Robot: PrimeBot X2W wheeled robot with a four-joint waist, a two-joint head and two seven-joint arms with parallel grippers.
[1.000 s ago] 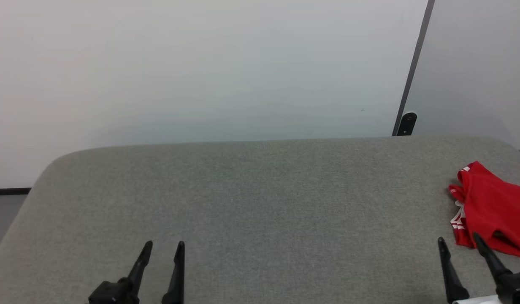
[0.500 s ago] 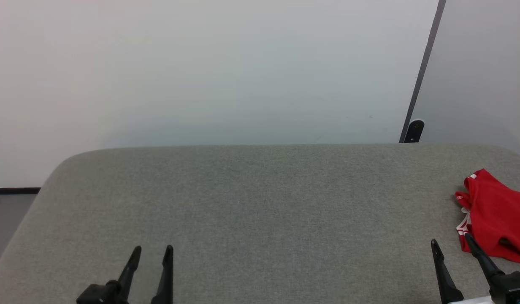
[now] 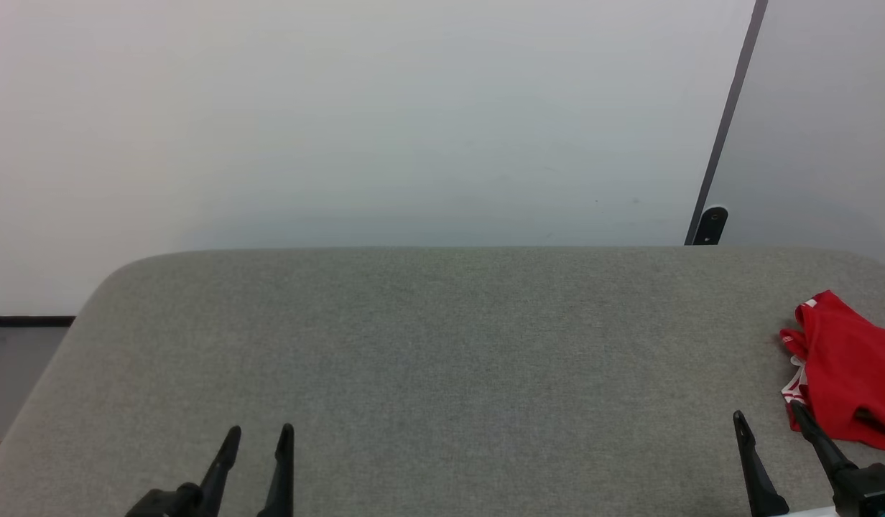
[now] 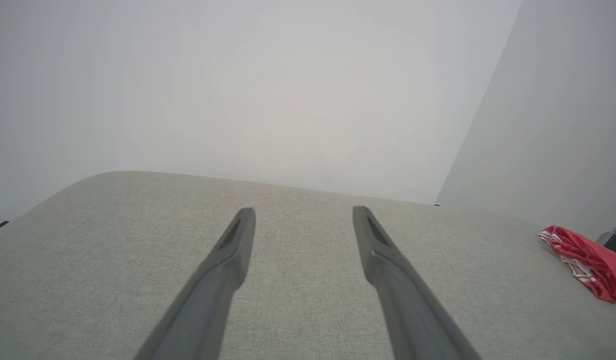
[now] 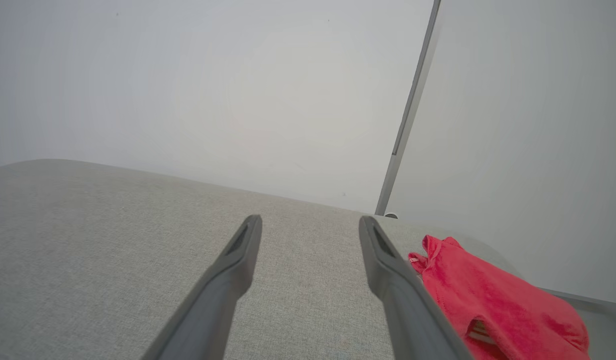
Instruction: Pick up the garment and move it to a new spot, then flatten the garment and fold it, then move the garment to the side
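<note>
Scene: A wide grey fabric-covered surface [image 3: 442, 345] runs back to a pale wall [image 3: 342, 122]. A thin dark strip [image 3: 726, 122] rises up the wall at the far right.
Garment: The red garment [image 3: 845, 373] lies in a rumpled bundle at the surface's right edge, partly cut off by the head view's border. Red-and-white trim shows along its left side. Whether it is folded beneath the rumples cannot be told.
Left gripper: The left gripper [image 3: 261, 429] sits low at the near left, jaws wide apart with nothing between them, well apart from the garment.
Right gripper: The right gripper [image 3: 766, 411] sits low at the near right, jaws spread wide and empty. Its outer finger is just beside the garment's near corner; it does not touch the cloth.
Step in hand: Two readings fit. A bundle off to the side with both grippers empty suits a garment waiting to be carried to the middle. It equally suits one set aside after folding, with the arms at rest. The loose heap leans toward the former without settling it.
Next move: This depends on which reading holds, and the pictures do not decide. The right gripper is the nearer to the cloth.
</note>
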